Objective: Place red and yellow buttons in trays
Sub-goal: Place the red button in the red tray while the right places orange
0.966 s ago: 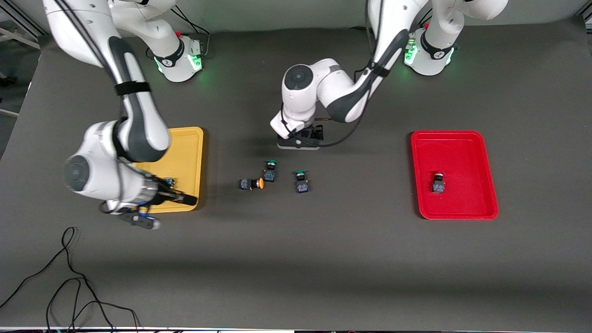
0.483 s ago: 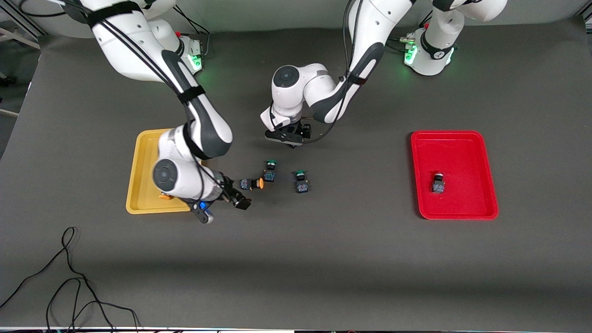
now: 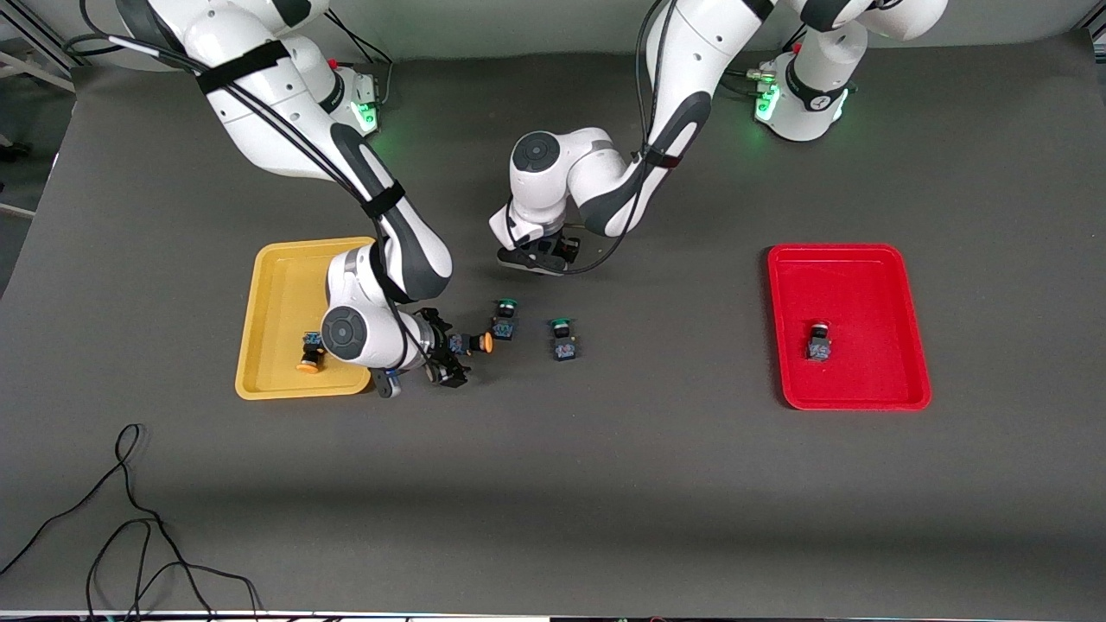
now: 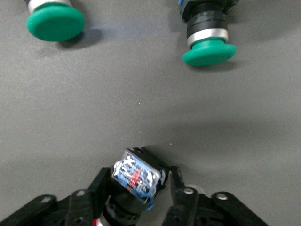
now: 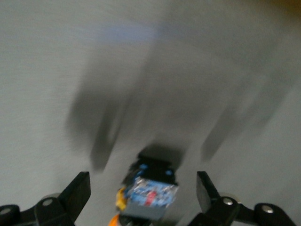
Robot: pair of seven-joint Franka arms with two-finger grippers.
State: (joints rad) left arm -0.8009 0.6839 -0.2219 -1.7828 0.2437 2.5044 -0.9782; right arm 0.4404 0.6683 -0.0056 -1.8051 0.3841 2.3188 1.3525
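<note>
My right gripper is open, low at the table, its fingers on either side of a yellow button that lies on its side between the trays. It shows blurred between the fingers in the right wrist view. Another yellow button sits in the yellow tray. My left gripper is closing on a red button, bluish base outward, over the table near the green buttons. A second red button sits in the red tray.
Two green buttons lie beside the lying yellow button; both show in the left wrist view. A black cable lies at the table's front corner at the right arm's end.
My right arm swung from the yellow tray's front edge to the lying yellow button, uncovering a yellow button in that tray. My left gripper shifted slightly toward the right arm's end.
</note>
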